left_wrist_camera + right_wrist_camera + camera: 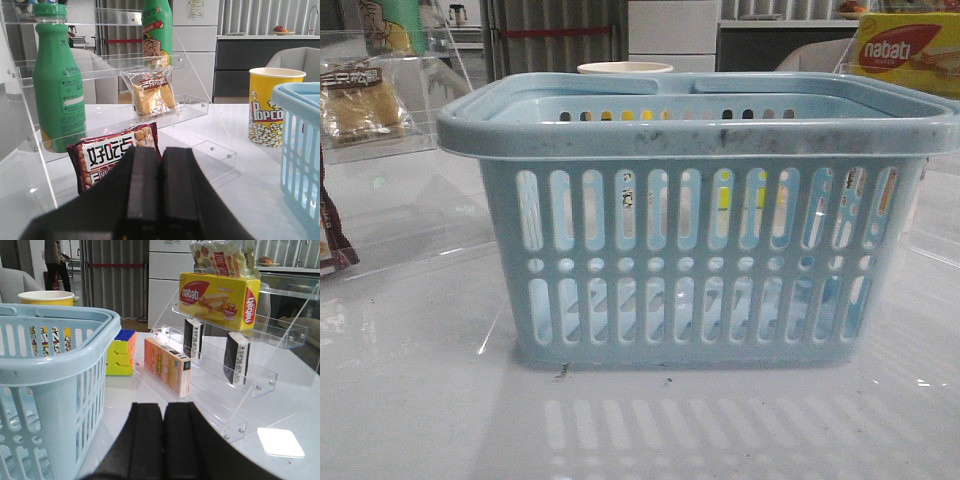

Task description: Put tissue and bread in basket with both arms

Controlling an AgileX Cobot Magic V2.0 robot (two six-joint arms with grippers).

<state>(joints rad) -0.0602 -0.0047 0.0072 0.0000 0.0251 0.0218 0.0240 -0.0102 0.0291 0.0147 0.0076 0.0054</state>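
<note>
Nearest, the left gripper (160,195) sits low and level over the white table (420,400), its two black fingers pressed together with nothing between them. The right gripper (163,440) is posed the same way, low and level, fingers closed on each other and empty. In the front view neither arm shows.

The basket (700,240) stands in the middle of the table, close to the front camera, upright, handles folded down on its scuffed rim. Its inside looks empty.

Just beyond the left gripper a maroon snack packet (115,155) leans at the foot of a clear acrylic rack (195,107). Farther back, on that rack's middle shelf, the bread (151,95) stands upright in its clear wrapper, beside a green bottle (57,80).

On the right side, beyond the right gripper, another clear rack (250,375) holds two dark flat packs; the nearer one, the tissue (236,359), stands on edge on the middle shelf. The yellow nabati box (220,300) sits on the shelf above.

A popcorn cup (272,107) stands behind the basket.
</note>
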